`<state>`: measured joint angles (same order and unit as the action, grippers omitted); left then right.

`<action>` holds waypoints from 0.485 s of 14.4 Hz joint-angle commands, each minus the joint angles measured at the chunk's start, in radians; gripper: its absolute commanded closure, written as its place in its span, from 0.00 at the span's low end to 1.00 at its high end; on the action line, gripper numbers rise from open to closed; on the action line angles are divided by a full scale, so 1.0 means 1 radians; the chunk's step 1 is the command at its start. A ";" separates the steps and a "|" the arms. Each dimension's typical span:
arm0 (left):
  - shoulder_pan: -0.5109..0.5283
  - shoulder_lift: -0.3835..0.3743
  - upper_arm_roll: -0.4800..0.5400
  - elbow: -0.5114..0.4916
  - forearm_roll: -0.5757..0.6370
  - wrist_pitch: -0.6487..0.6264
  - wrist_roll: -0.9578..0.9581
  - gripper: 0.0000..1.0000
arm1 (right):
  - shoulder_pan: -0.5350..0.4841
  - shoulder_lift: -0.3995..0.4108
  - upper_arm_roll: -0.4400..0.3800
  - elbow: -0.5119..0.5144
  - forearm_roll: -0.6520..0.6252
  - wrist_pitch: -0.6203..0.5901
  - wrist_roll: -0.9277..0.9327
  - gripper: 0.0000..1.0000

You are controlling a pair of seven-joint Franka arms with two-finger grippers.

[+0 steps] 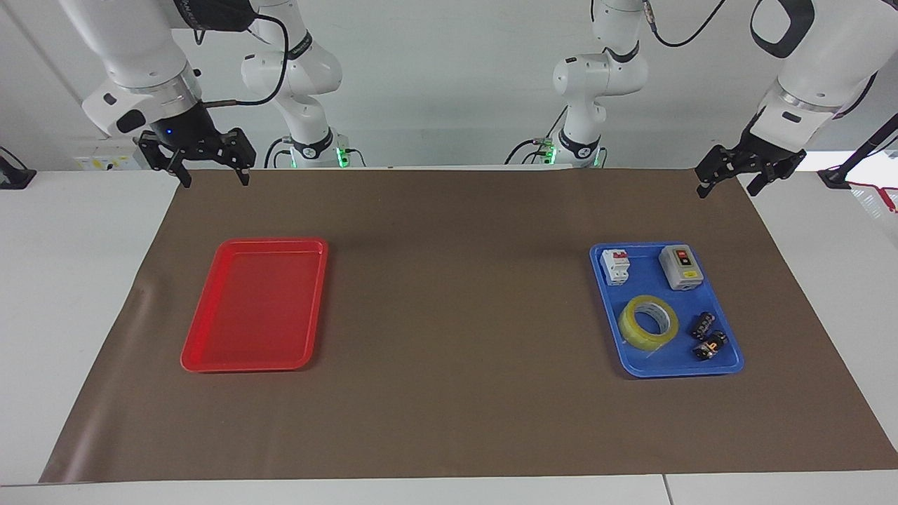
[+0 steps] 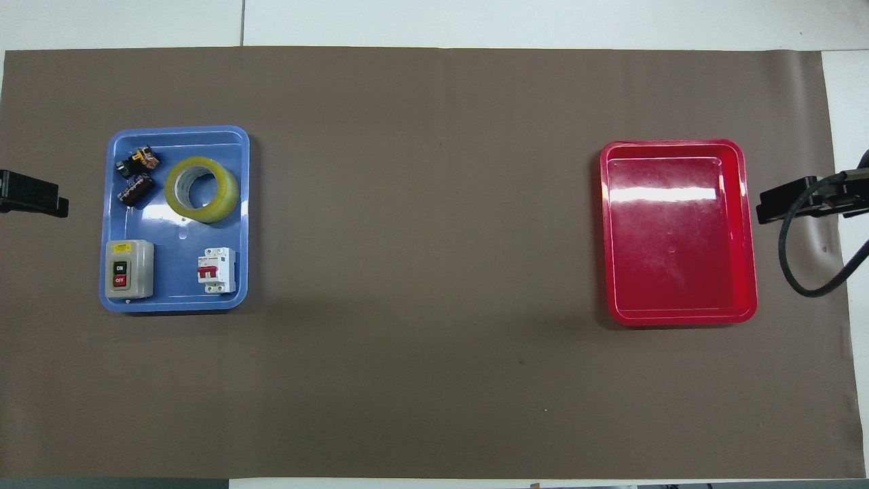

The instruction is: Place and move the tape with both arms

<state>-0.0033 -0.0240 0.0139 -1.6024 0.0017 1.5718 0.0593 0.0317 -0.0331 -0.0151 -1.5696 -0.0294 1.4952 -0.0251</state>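
White table (image 1: 70,294), brown mat (image 1: 456,315) spread across it, pale wall above in the facing view only.

Tape (image 1: 649,322) lay flat inside the blue tray (image 1: 635,368) toward the left arm's end of the table, in the half of the tray farther from the robots; seen again from overhead (image 2: 201,189), whitish core showing, beside two small black parts (image 2: 136,176). Nearer the robots in that tray: grey switch box (image 1: 680,267) and white breaker (image 1: 616,266). ON and OFF labels on the box readable only from overhead (image 2: 128,269).

Red tray (image 1: 196,361) toward the right arm's end of the table, bare, well apart from the blue one.

Left gripper (image 1: 726,184) hung in the air over the mat's side edge beside the blue tray, fingers spread apart, holding nothing. Right gripper (image 1: 210,179) likewise raised over the opposite side edge, fingers wide, holding nothing.

Finger spread and height plain only in the facing view; from overhead merely a black sliver of the left gripper (image 2: 30,194) and of the right gripper (image 2: 794,200) at the picture's edges, with a looping black cable (image 2: 787,261).
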 commanded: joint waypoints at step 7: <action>-0.006 -0.022 0.001 -0.041 -0.022 0.071 0.016 0.00 | -0.013 -0.008 0.006 -0.007 -0.003 0.002 -0.013 0.00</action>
<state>-0.0050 -0.0240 0.0127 -1.6045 0.0017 1.5932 0.0598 0.0317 -0.0331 -0.0151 -1.5695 -0.0294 1.4952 -0.0251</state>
